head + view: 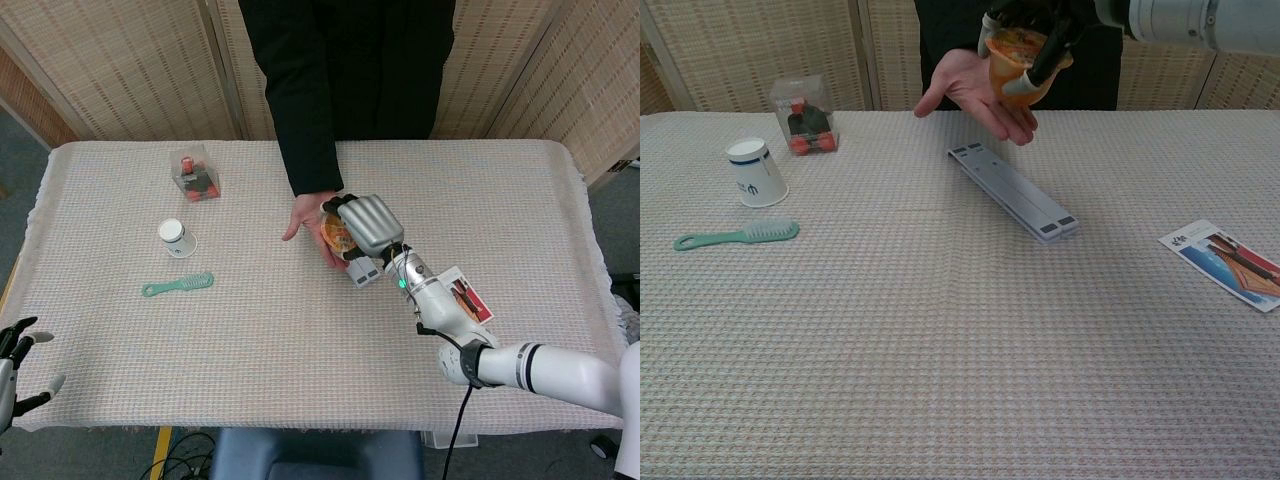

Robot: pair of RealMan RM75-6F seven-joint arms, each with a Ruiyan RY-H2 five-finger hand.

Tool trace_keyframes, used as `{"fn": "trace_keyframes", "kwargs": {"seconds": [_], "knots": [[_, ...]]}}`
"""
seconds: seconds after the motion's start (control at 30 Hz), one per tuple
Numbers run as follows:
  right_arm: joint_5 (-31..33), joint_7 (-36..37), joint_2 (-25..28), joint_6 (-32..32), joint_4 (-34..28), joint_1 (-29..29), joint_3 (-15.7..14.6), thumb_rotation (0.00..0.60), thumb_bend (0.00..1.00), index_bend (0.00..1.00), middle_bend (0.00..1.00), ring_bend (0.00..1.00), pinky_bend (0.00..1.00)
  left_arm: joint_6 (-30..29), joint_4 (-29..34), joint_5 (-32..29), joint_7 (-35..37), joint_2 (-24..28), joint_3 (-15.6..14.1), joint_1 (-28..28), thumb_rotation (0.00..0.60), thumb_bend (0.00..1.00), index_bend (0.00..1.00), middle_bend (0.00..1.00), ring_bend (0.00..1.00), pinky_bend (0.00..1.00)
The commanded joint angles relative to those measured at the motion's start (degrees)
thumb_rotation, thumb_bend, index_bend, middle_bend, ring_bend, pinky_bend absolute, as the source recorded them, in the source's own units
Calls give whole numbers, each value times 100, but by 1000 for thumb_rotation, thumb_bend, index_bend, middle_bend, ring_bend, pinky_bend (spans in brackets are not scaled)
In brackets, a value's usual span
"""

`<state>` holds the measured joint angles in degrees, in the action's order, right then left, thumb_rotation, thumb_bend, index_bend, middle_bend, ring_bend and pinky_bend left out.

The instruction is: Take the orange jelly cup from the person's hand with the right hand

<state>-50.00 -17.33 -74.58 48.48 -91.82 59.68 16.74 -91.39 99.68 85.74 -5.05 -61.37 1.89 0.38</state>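
Observation:
My right hand (368, 224) (1038, 28) grips the orange jelly cup (1021, 66) (334, 233), its fingers wrapped over the cup's top and side. The cup hangs just right of and slightly above the person's open palm (975, 88) (310, 222), no longer resting on it. In the head view the cup is mostly hidden under my hand. My left hand (14, 362) hangs open at the table's near left corner, holding nothing.
A grey folded stand (1014, 191) lies under the handover spot. A white paper cup (753, 171), a green brush (736, 235) and a clear box with a toy (804, 116) stand at the left. A leaflet (1226, 262) lies at the right.

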Motion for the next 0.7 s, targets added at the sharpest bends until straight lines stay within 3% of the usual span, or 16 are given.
{"fn": "trace_keyframes", "kwargs": {"seconds": [0.03, 0.17, 0.33, 0.7], "knots": [[-309, 261, 476, 131, -379, -340, -90, 600, 587, 356, 397, 343, 681, -28, 17, 41, -1, 1, 14, -4, 600, 220, 356, 195, 201, 239], [-576, 510, 823, 297, -452, -773, -320, 600, 573, 356, 397, 353, 681, 10, 34, 45, -44, 19, 10, -16, 600, 220, 356, 195, 201, 239], [-488, 704, 794, -59, -37, -927, -569, 600, 566, 356, 396, 354, 679, -36, 96, 99, -98, 23, 62, -43, 600, 220, 350, 195, 201, 239], [-177, 836, -476, -906, 1879, -763, -826, 600, 565, 356, 342, 348, 511, 108, 121, 111, -127, 14, 11, -84, 600, 220, 348, 195, 201, 239]]}}
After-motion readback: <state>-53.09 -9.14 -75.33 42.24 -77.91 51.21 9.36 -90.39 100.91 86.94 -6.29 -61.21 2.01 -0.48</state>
